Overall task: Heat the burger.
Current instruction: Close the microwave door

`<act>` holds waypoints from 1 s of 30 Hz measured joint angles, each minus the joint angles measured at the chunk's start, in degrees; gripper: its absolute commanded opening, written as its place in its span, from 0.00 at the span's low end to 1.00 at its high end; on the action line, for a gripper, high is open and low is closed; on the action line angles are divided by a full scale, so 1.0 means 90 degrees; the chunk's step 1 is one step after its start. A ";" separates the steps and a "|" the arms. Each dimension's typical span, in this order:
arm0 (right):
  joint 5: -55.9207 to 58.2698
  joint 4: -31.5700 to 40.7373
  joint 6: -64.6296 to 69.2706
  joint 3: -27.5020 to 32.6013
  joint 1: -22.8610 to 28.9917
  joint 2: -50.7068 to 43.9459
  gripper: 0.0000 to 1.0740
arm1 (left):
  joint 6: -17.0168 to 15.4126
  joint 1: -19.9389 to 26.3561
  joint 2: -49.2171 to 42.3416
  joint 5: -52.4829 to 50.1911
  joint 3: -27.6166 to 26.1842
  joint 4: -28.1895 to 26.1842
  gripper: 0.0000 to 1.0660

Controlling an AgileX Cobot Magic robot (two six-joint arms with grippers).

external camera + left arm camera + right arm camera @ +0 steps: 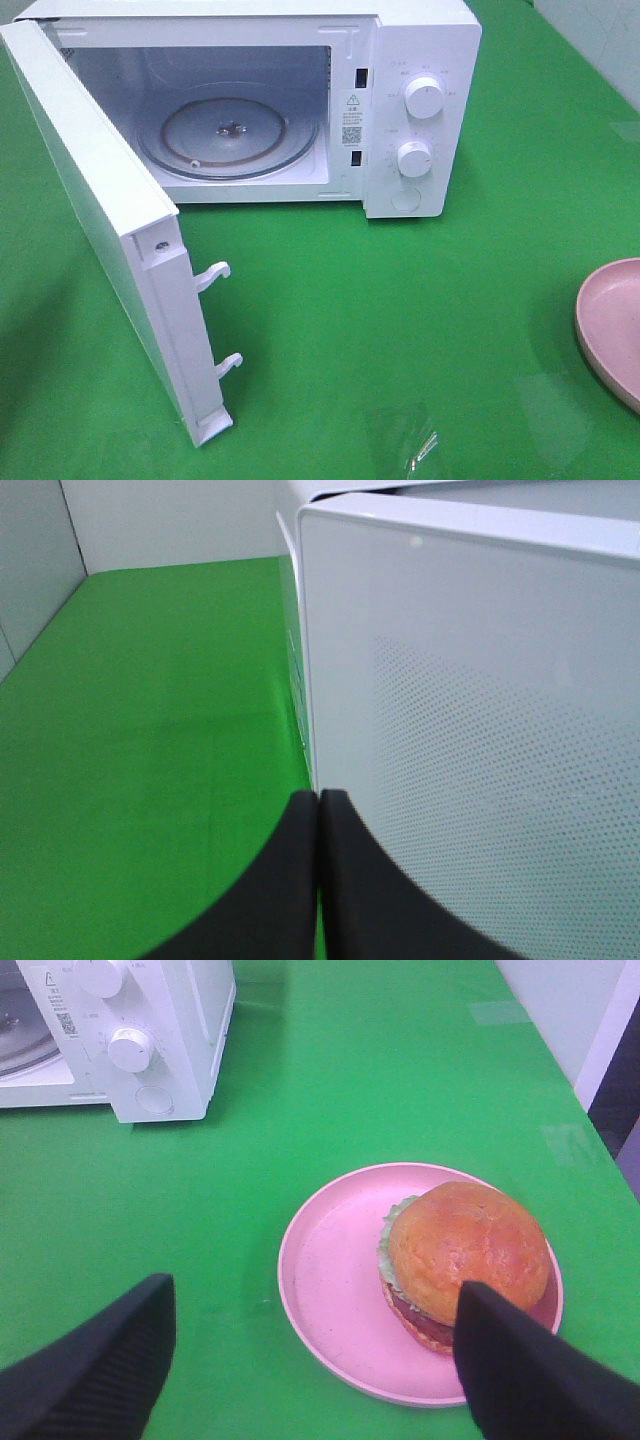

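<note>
The microwave [250,100] sits at the top of the high view, and its door [110,230] hangs wide open toward the lower left. Inside, the round glass tray [228,135] has nothing on it. So the door part looks done, and the food part is not.

The burger [465,1260] is on the pink plate [330,1280] on the green counter [400,330]. In the high view only the plate's edge shows, at the right side, well apart from the microwave.

The right gripper [310,1360] is spread wide, near the plate, holding nothing. The left gripper [318,880] is pressed together with nothing in it, just beside the door.

What is left, I think: pick up the burger, put it inside, shut the door, turn a knob [424,98].

A small sticker [352,118] sits by the opening, and tiny marks ring the knobs. All are too small to read.
</note>
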 measured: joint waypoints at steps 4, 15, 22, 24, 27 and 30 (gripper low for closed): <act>0.0000 0.0000 0.0000 0.0000 0.0000 0.0000 0.70 | -0.0095 0.0000 0.0312 0.0000 -0.0216 0.0369 0.00; 0.0000 0.0000 0.0000 0.0000 0.0000 0.0000 0.70 | -0.0528 -0.0013 0.1006 -0.0293 -0.0503 0.1076 0.00; 0.0000 0.0000 0.0000 0.0000 0.0000 0.0000 0.70 | -0.0484 -0.0560 0.1311 -0.0229 -0.0815 0.1114 0.00; 0.0000 0.0000 0.0000 0.0000 0.0000 0.0000 0.70 | -0.0465 -0.0656 0.1369 -0.0216 -0.0859 0.1012 0.00; 0.0000 0.0000 0.0000 0.0000 0.0000 0.0000 0.70 | -0.0452 -0.0828 0.1471 -0.0210 -0.0923 0.0961 0.00; 0.0000 0.0000 0.0006 0.0000 0.0000 0.0000 0.70 | -0.0427 -0.1108 0.1649 -0.0210 -0.0999 0.0904 0.00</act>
